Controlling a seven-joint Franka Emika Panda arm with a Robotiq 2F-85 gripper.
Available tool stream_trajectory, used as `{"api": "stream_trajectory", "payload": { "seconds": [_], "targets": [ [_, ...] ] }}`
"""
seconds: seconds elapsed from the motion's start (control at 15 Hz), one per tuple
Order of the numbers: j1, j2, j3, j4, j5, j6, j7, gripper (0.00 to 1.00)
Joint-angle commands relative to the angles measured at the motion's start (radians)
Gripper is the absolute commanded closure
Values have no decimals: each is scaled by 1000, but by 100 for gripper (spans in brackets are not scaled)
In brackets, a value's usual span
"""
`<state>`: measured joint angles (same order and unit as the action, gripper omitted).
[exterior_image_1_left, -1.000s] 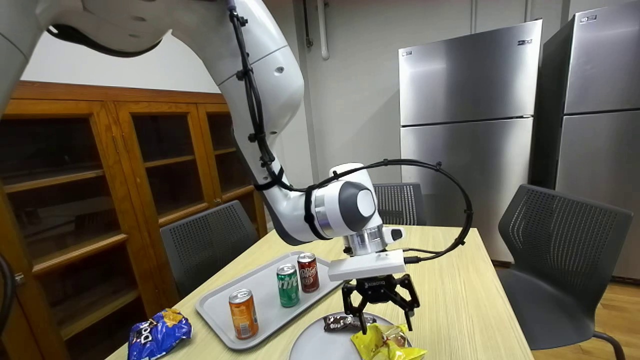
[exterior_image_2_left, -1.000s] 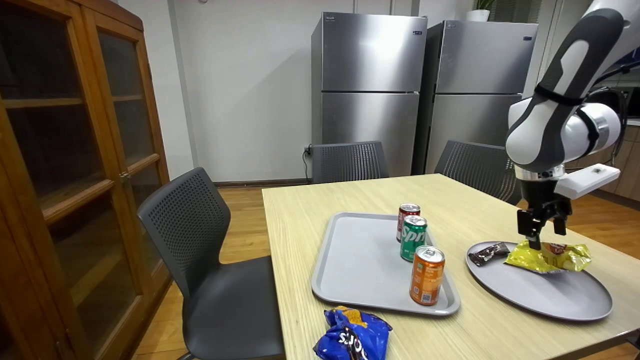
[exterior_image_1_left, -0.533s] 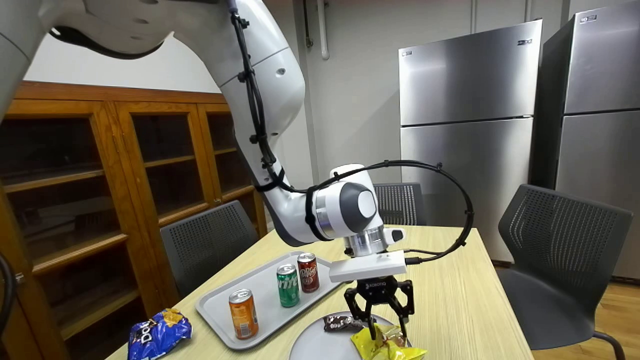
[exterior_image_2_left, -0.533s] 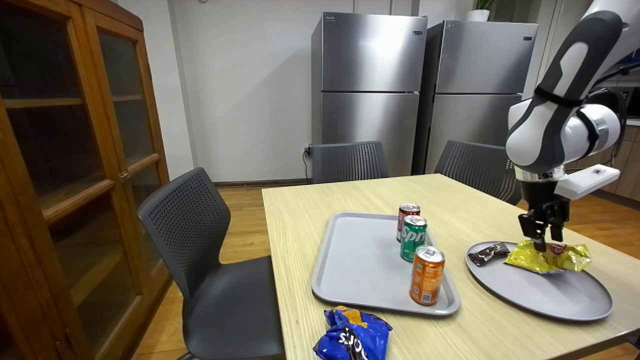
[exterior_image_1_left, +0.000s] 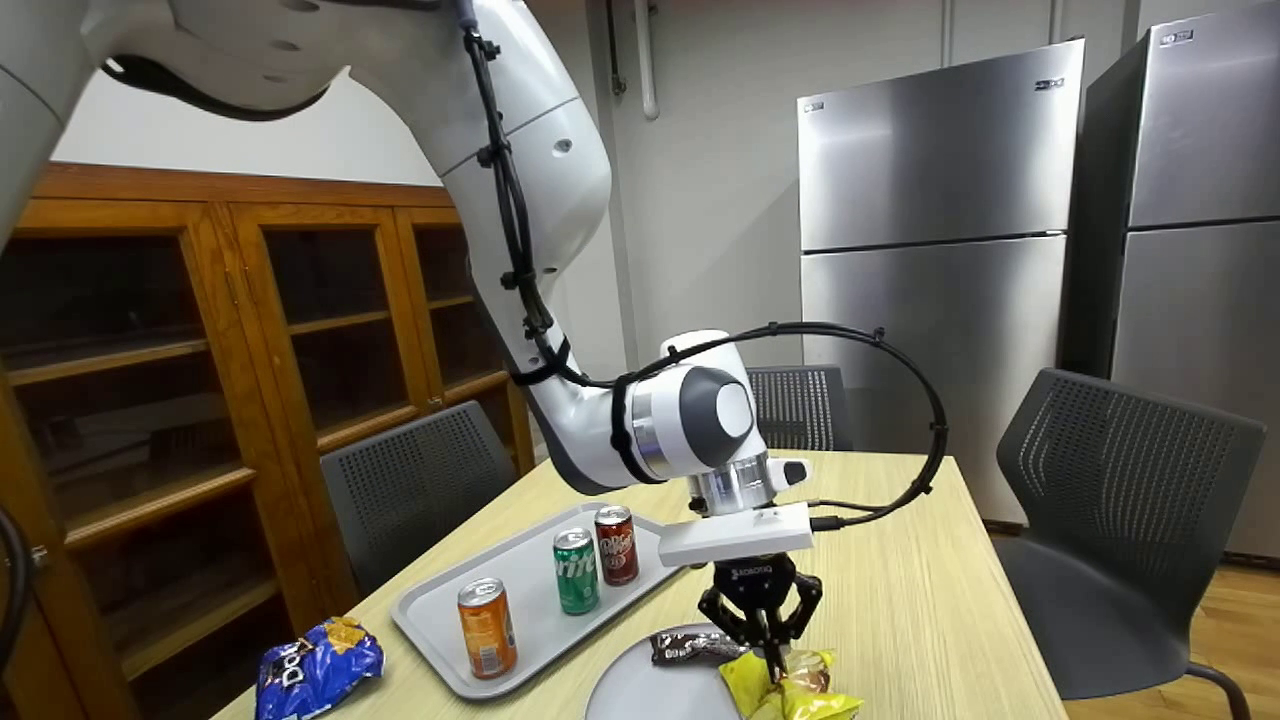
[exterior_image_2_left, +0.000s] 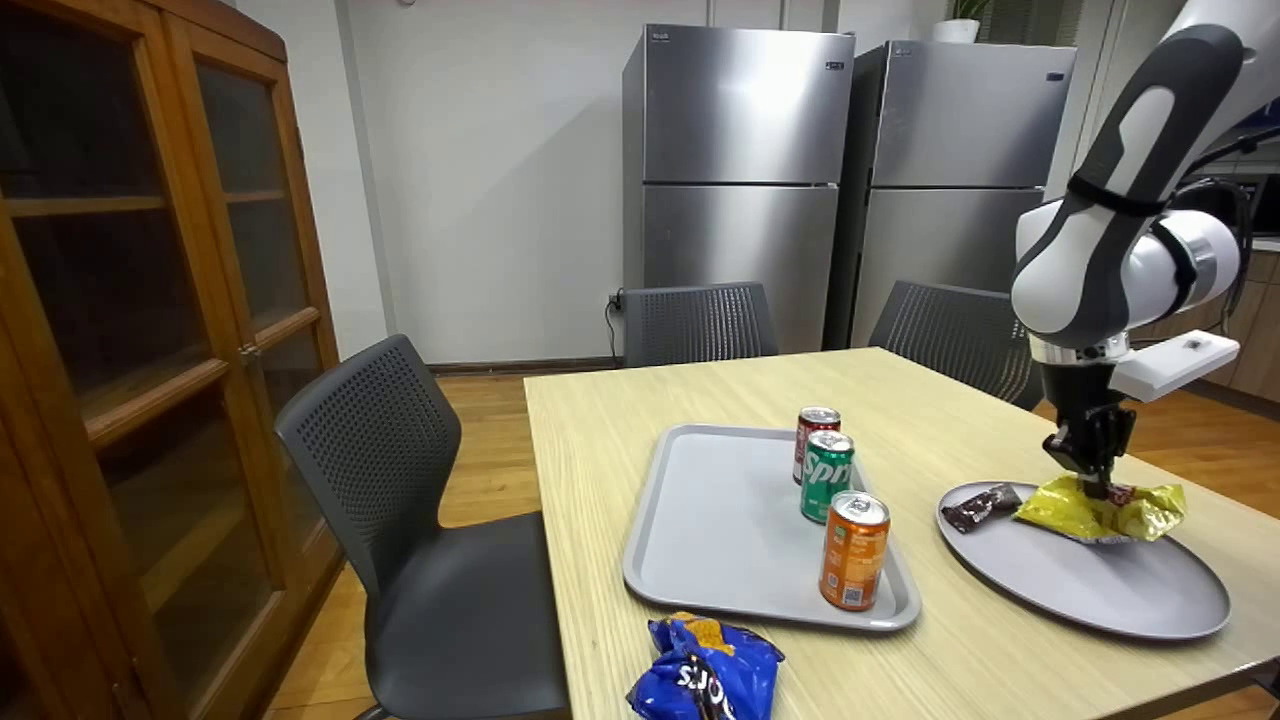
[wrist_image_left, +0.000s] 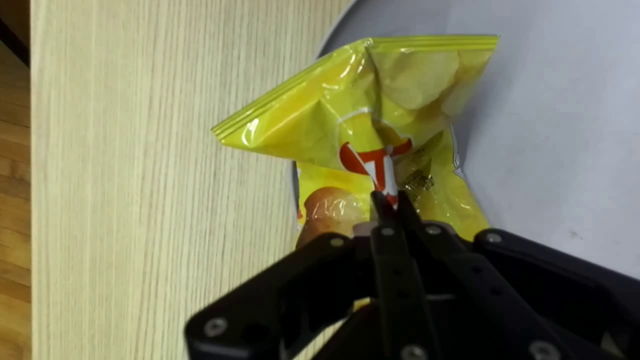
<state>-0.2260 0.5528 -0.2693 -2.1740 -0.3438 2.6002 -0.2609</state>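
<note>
Robotiq gripper (wrist_image_left: 391, 200): in the wrist view, its black fingertips are pressed together on a fold of the yellow potato-chip bag (wrist_image_left: 320, 130), at the red-and-white logo.
Yellow potato-chip bag: crumpled, lying on the gray plate (wrist_image_left: 550, 150), one sealed corner reaching past the rim over the pale wood-grain table (wrist_image_left: 150, 200).
Franka arm (exterior_image_1_left: 545, 180): in an exterior view, white and gray, coming from the upper left, the gripper pointing down into the bag.
Dark brown snack wrapper (exterior_image_1_left: 695, 648): on the same plate, just beside the yellow bag.
Gray serving tray (exterior_image_2_left: 730, 520): in an exterior view, on the table near the plate, apart from it.
Soda cans: orange soda can (exterior_image_2_left: 855, 550), green Sprite can (exterior_image_2_left: 827, 477) and dark red Dr Pepper can (exterior_image_2_left: 815, 424), upright along the tray side nearer the plate.
Blue Doritos bag (exterior_image_2_left: 735, 680): on the table just in front of the tray, cut off by the lower edge.
Around the table: dark gray chairs (exterior_image_2_left: 420, 630), two stainless-steel refrigerators (exterior_image_2_left: 740, 120), a wooden cabinet (exterior_image_2_left: 155, 405) with glass doors.
</note>
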Motion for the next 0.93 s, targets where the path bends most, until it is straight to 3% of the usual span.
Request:
{"api": "stream_trajectory", "payload": {
  "seconds": [0.0,0.27,0.87],
  "targets": [
    [-15,0,10,12,-8,1,-18,100],
    [-6,-17,7,8,-6,-14,-1,100],
    [-45,-196,9,-25,61,-34,-20,100]
  ]
}}
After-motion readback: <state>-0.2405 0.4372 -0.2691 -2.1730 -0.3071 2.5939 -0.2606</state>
